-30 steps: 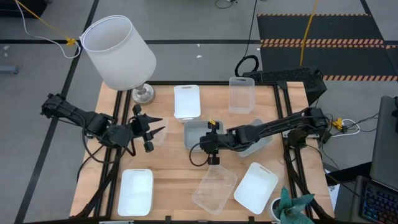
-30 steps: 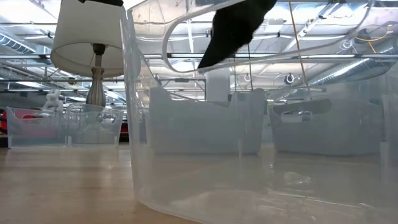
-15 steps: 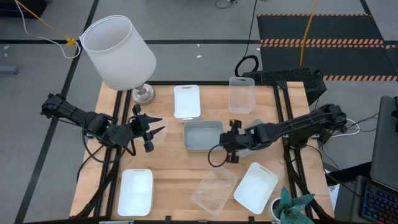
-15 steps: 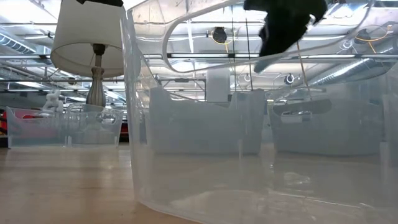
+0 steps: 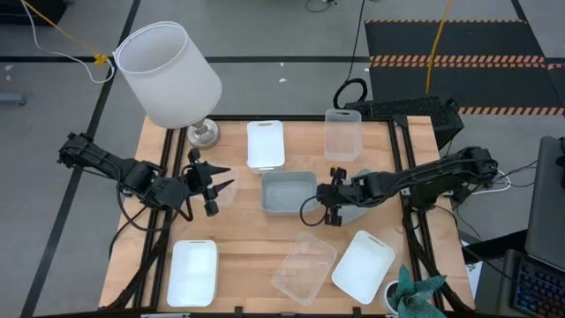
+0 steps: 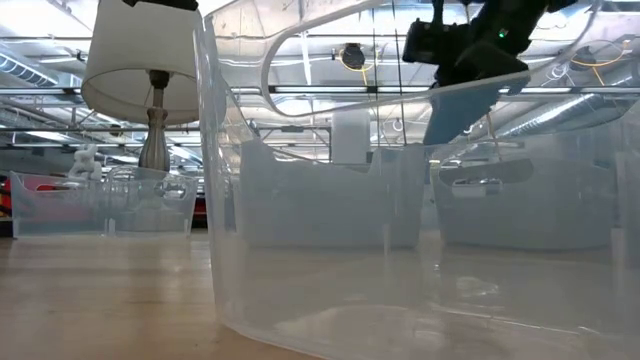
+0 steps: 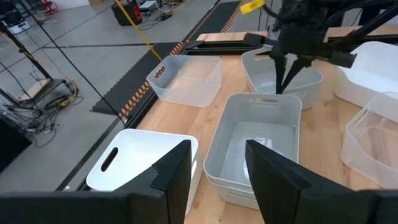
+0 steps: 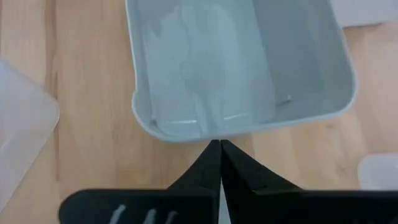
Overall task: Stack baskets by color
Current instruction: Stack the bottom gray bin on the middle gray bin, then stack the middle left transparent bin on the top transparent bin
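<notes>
A grey-blue basket (image 5: 289, 192) sits on its base mid-table; in the left wrist view a second rim shows under its own (image 7: 214, 182). My right gripper (image 5: 328, 216) is shut, its tips pointing down beside this basket's right end (image 8: 219, 144), between it and another grey-blue basket (image 5: 364, 208) that lies under the right arm. My left gripper (image 5: 225, 177) hovers open at the table's left, and nothing shows between its fingers (image 7: 217, 144). White baskets (image 5: 265, 143) (image 5: 192, 269) (image 5: 362, 265) and clear ones (image 5: 344, 132) (image 5: 305, 267) stand around. My right gripper's shut fingertips (image 8: 213, 155) stand just outside the rim of the middle grey-blue basket's right end (image 8: 205, 132), slanting down from the table's right. I cannot tell whether they touch that rim. The basket rests flat on the table.
A big white lampshade on a metal foot (image 5: 168, 75) stands at the far left corner. A green plant (image 5: 415, 296) sits at the near right corner. The clear basket near the front edge fills the low view (image 6: 330, 250). Bare wood lies between the left gripper and the middle basket.
My right gripper has moved toward the table's right edge, from above the middle grey-blue basket to its right end, sinking a little. The baskets and the left arm have kept still.
</notes>
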Tool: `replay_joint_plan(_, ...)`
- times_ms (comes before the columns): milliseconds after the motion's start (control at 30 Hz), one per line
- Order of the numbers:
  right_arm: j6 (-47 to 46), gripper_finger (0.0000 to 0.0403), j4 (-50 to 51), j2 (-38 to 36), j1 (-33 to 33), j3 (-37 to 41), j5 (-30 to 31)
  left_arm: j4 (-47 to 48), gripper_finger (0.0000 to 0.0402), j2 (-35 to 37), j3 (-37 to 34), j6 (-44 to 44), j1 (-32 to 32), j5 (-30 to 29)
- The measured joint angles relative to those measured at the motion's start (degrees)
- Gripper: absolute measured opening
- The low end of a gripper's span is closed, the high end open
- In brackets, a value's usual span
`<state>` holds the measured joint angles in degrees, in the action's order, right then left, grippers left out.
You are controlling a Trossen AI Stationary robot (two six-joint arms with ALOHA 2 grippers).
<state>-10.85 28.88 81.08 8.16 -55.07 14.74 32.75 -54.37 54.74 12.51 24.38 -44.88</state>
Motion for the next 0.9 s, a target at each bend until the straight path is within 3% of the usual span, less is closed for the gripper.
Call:
replay_joint_plan(500,1.46,0.0,-4.07,0.02,-1.36,0.87,-1.55,0.0,0.0152,-0.02,0.0,-0.17,0.02,0.0)
replay_joint_plan(900,-0.87,0.0,4.08,-4.79,-0.02,-1.4,-4.51,-5.14,0.0152,-0.75,0.08,1.58,0.0,2.29)
